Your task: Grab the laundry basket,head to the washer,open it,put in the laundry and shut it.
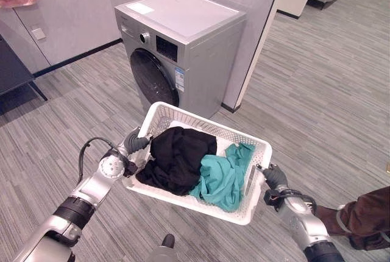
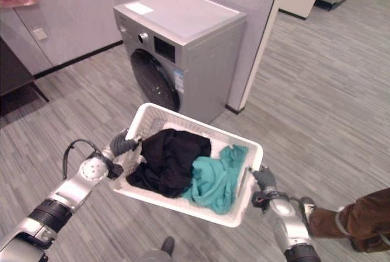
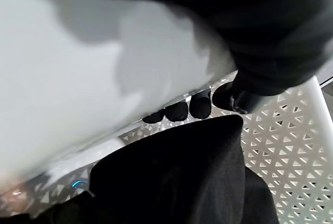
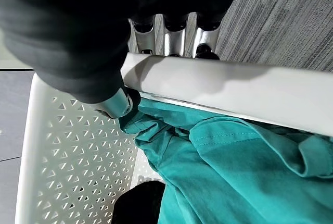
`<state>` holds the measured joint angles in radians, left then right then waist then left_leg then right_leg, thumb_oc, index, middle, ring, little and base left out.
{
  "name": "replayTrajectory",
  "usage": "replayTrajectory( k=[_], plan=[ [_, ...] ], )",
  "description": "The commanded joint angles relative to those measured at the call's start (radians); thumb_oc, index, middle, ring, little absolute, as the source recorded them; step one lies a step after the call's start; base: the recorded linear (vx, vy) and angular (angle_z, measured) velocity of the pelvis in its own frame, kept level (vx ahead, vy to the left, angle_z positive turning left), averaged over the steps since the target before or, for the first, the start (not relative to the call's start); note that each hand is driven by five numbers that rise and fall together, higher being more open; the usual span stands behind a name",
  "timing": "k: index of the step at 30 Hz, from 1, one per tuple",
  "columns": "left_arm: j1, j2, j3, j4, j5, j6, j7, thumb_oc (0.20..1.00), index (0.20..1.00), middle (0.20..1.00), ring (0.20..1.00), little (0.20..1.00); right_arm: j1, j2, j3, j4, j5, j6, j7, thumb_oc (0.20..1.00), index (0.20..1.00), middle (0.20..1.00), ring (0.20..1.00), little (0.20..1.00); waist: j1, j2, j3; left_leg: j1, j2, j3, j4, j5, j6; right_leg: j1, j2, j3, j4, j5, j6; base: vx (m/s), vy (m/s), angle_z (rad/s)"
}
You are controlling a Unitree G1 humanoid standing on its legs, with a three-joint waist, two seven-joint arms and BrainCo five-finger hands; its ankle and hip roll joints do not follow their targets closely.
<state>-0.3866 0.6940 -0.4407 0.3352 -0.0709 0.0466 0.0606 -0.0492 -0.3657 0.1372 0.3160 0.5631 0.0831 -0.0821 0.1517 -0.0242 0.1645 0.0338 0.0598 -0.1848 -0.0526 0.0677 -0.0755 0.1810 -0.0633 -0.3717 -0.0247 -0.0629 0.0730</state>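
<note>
I carry a white perforated laundry basket (image 1: pixel 183 116) above the floor, between both hands. Inside lie a black garment (image 1: pixel 177 155) and a teal garment (image 1: pixel 222 177). My left hand (image 1: pixel 135 142) is curled over the basket's left rim, its dark fingertips (image 3: pixel 200 104) hooked inside against the black garment (image 3: pixel 171 177). My right hand (image 1: pixel 274 178) grips the right rim (image 4: pixel 223 88), fingers (image 4: pixel 174 39) wrapped under it and the thumb inside beside the teal garment (image 4: pixel 229 172). The silver front-loading washer (image 1: pixel 183 42) stands ahead, its round dark door (image 1: pixel 152 79) closed.
A grey partition wall (image 1: pixel 244 6) stands right beside the washer. A person's brown-clad leg and shoe (image 1: pixel 359 216) are at the lower right. A dark table edge (image 1: pixel 15 73) is at the far left. Striped grey carpet (image 1: pixel 317 91) stretches to the right.
</note>
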Motion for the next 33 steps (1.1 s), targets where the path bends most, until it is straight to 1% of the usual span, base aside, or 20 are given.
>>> replayTrajectory(
  k=[1, 33],
  plan=[
    [-0.092, 0.056, 0.156, 0.065, -0.065, -0.054, 0.052, 0.2, 0.2, 0.2, 0.2, 0.2, 0.027, -0.058, -0.108, -0.065, -0.005, -0.095, 0.037, 0.2, 0.2, 0.2, 0.2, 0.2, -0.002, -0.019, -0.037, 0.005, -0.021, -0.014, -0.028, -0.036, 0.05, -0.026, -0.026, 0.032, 0.044, -0.069, 0.024, 0.0, 0.0, 0.0],
    [-0.077, 0.063, 0.176, 0.075, -0.078, -0.06, 0.055, 0.2, 0.2, 0.2, 0.2, 0.2, 0.03, -0.064, -0.096, -0.058, -0.022, -0.087, 0.047, 0.2, 0.2, 0.2, 0.2, 0.2, -0.01, -0.01, -0.04, 0.013, -0.021, -0.009, -0.034, -0.041, 0.049, -0.016, -0.026, 0.027, 0.029, -0.067, 0.022, 0.0, 0.0, 0.0]
  ],
)
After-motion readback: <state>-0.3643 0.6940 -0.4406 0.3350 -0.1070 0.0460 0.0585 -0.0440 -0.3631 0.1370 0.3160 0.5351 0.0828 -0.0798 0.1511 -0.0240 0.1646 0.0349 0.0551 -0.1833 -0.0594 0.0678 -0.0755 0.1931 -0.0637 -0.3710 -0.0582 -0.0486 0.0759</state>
